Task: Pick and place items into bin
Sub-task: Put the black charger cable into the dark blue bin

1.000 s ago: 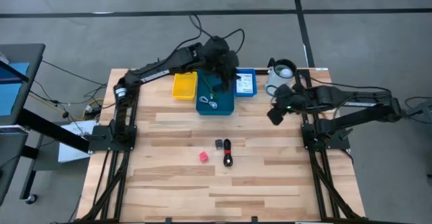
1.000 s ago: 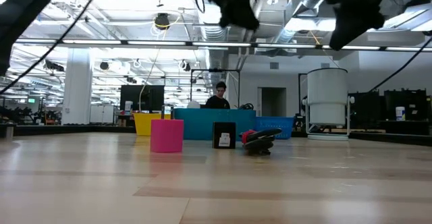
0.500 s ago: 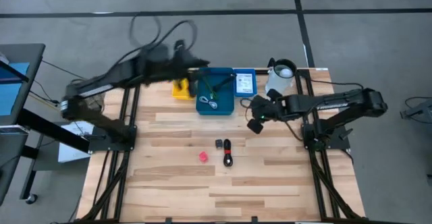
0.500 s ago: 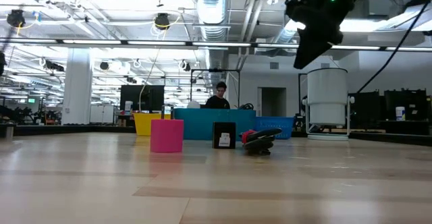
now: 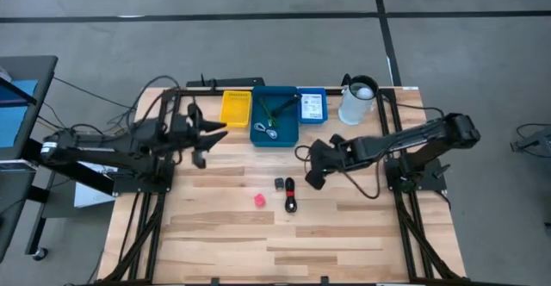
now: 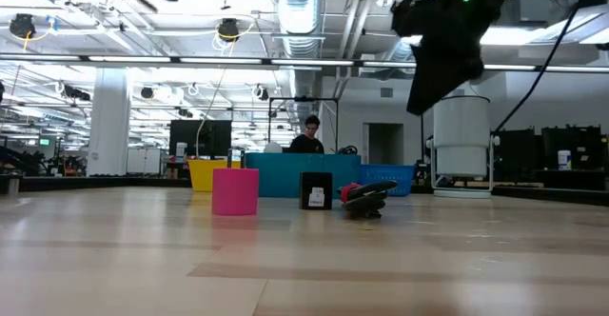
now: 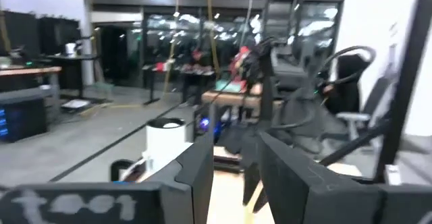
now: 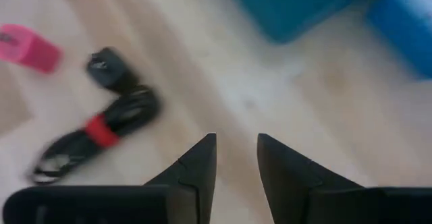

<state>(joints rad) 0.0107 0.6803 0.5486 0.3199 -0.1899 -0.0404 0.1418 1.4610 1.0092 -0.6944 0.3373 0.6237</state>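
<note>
Right gripper point(image 5: 313, 179): above the desk point(image 5: 224, 243), just right of the items; fingers point(image 8: 196, 166) slightly apart, holding nothing.
Left gripper point(image 5: 200, 139): over the desk's left side; fingers point(image 7: 202, 163) slightly apart, empty.
Loose items: pink cube point(image 5: 259, 200), black block point(image 5: 279, 183), black cable point(image 5: 290, 196) mid-desk.
Bin point(image 5: 275, 135): teal, at the far edge, holding green sticks point(image 5: 274, 109).

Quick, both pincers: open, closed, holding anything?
Left pincer: slightly open, empty, at the table's left edge.
Right pincer: slightly open, empty, above the table just right of the bundled black cable with red band.
</note>
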